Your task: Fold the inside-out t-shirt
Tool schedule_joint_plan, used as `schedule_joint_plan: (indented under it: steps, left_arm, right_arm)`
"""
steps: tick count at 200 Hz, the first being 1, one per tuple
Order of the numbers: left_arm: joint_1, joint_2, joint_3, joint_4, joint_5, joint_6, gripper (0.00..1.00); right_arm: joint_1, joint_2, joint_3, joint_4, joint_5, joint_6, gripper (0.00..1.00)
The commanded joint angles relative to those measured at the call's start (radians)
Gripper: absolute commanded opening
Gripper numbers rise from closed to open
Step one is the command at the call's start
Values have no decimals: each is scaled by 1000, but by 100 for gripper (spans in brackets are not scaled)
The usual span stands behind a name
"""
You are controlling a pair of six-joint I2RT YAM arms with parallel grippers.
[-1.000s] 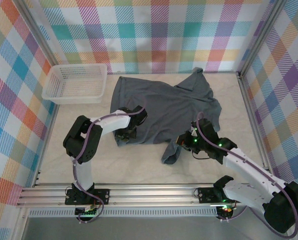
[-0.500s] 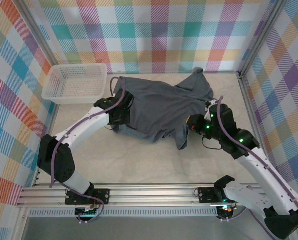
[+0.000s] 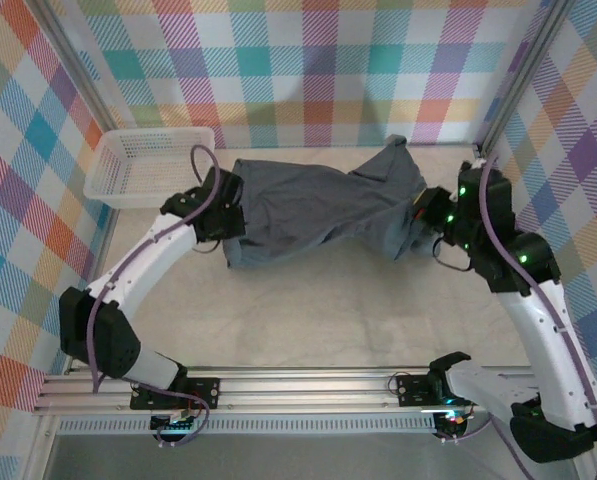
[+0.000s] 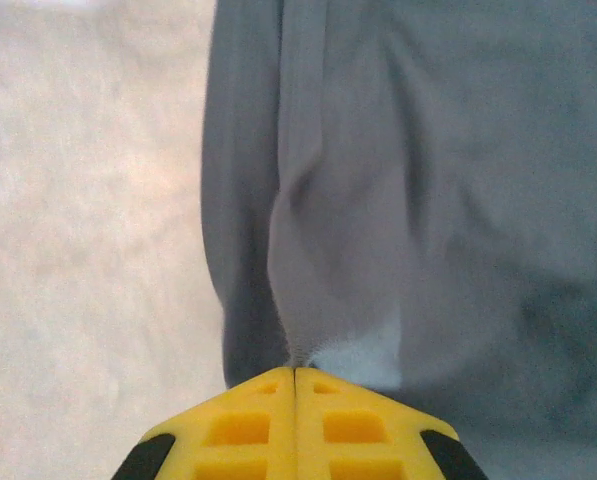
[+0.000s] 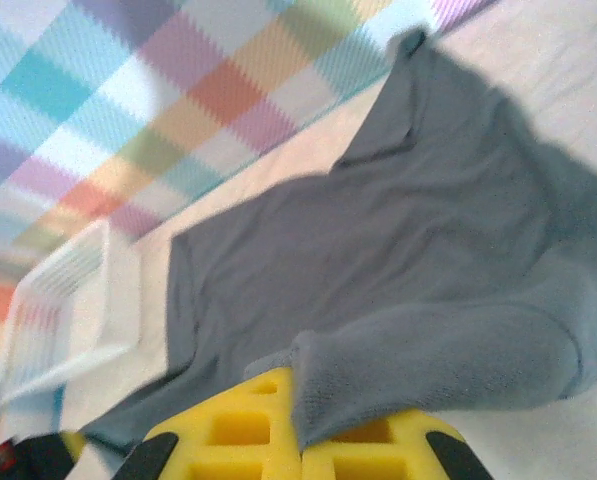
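At the near edge, the rail [image 3: 298,390] carries both arm bases, and the right arm's lower part is cut off by the frame corner. Beyond it lies a wide bare stretch of the tabletop [image 3: 318,310].

From the left wrist, the left hand [image 4: 295,372] has its two yellow fingers pressed together with no gap. A small pinch of the inside-out t-shirt [image 4: 428,180] rises just at their tip. How much fabric sits between them is hidden.

The right wrist picture is blurred. There the right hand [image 5: 298,385] is closed too, and a thick folded edge of the shirt lies over its fingers and covers their tips, so it seems to be pinching this edge.

From above, both hands partly cover the grey cloth, the left hand [image 3: 225,212] at the shirt's left end and the right hand [image 3: 425,215] at its right end. The t-shirt [image 3: 318,205] lies between them as a long, creased band across the far half of the tabletop. One part points up toward the far wall, and a flap hangs nearer at the left end.

The white mesh basket [image 3: 108,190] stands in the far left corner, near the shirt, and its mesh bottom shows from wall to wall. Behind everything stands the plaid wall [image 3: 318,60].
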Motion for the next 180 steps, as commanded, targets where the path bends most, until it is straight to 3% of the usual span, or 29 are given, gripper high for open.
schedule_joint_plan:
  steps: [1, 25, 48, 65, 79, 110, 138, 180]
  left_arm:
    - [39, 179, 39, 121, 18, 49, 0]
    - [52, 354, 111, 150, -42, 79, 0]
    - [58, 445, 201, 129, -93, 101, 0]
    - [59, 457, 258, 86, -83, 120, 14]
    - [47, 436, 288, 12, -83, 119, 19]
    - [-60, 346, 204, -158, -220, 46, 19]
    - [-161, 318, 82, -167, -299, -23, 18]
    - [-175, 432, 86, -99, -301, -25, 21]
  right_arm:
    - [-95, 107, -42, -1, 11, -90, 0]
    - [-191, 192, -77, 16, -84, -90, 0]
    - [-216, 230, -74, 25, -193, -106, 0]
    - [-216, 236, -75, 54, -306, -118, 0]
    - [-216, 236, -77, 58, -374, -111, 0]
    - [-216, 204, -115, 58, -411, -73, 0]
    - [-216, 174, -159, 67, -421, -48, 0]
    - [-216, 188, -166, 59, -432, -54, 0]
